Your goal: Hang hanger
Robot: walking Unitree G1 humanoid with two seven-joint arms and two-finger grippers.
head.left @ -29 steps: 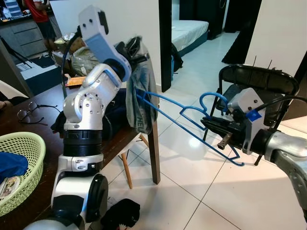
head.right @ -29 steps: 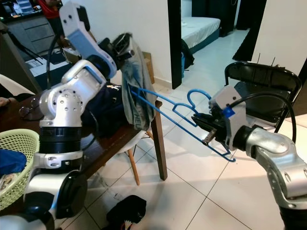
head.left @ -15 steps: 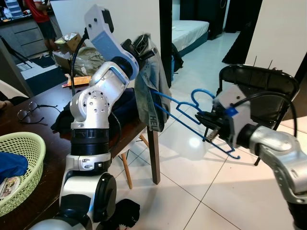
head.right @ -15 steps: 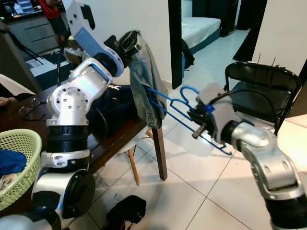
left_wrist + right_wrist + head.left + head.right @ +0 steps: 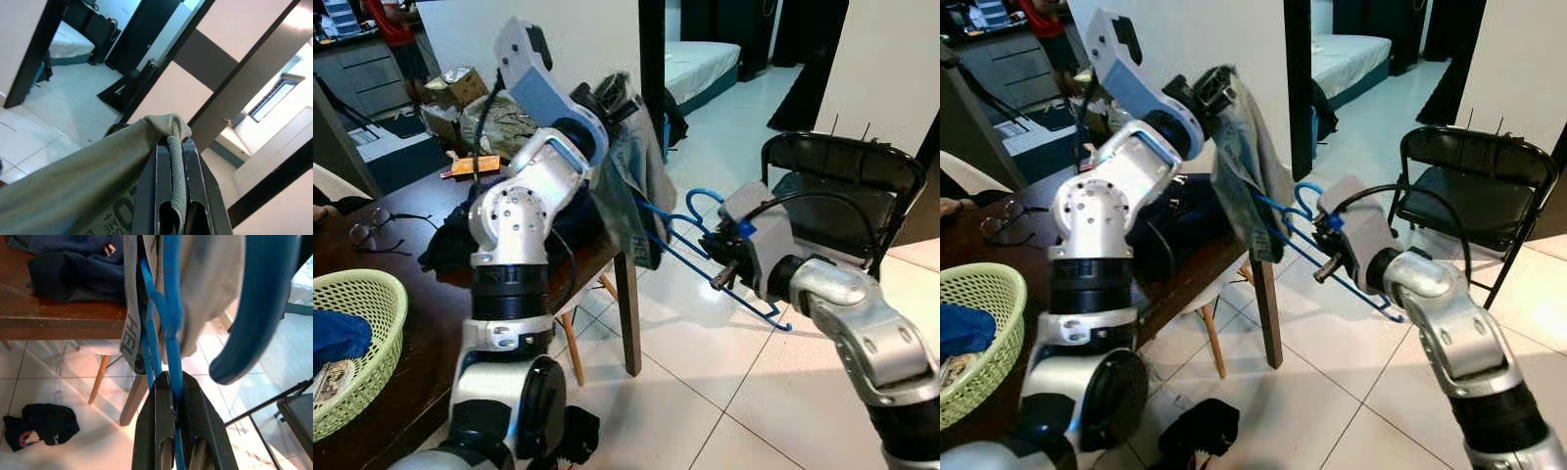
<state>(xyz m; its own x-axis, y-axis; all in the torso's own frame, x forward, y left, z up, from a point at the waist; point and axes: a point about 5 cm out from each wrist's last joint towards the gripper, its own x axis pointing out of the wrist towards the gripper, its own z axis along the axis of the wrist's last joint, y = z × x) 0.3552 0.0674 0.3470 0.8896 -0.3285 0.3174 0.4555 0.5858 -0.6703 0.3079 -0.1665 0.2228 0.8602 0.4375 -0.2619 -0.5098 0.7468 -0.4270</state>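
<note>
- The left gripper [image 5: 177, 161], raised above the edge of the dark wooden table [image 5: 401, 352], has its black fingers pressed together on a fold of the grey-green fabric garment [image 5: 631, 186], which hangs down from it past the table's corner.
- The right gripper [image 5: 175, 418] is pinched on the upper part of the blue plastic clothes hanger [image 5: 705, 250], just below the hook.
- The hanger is held in the air between the two arms, over the white tiled floor [image 5: 705, 392]; its far end is pushed into the hanging garment, and its hook points up beside the right wrist.
- A black metal folding chair [image 5: 842, 186] stands behind the right arm.
- On the table lie a dark blue garment [image 5: 73, 269], a pair of glasses [image 5: 367, 233] and a pale green plastic basket [image 5: 372, 323].
- A small black cloth item [image 5: 41, 428] lies on the floor near the table leg.
</note>
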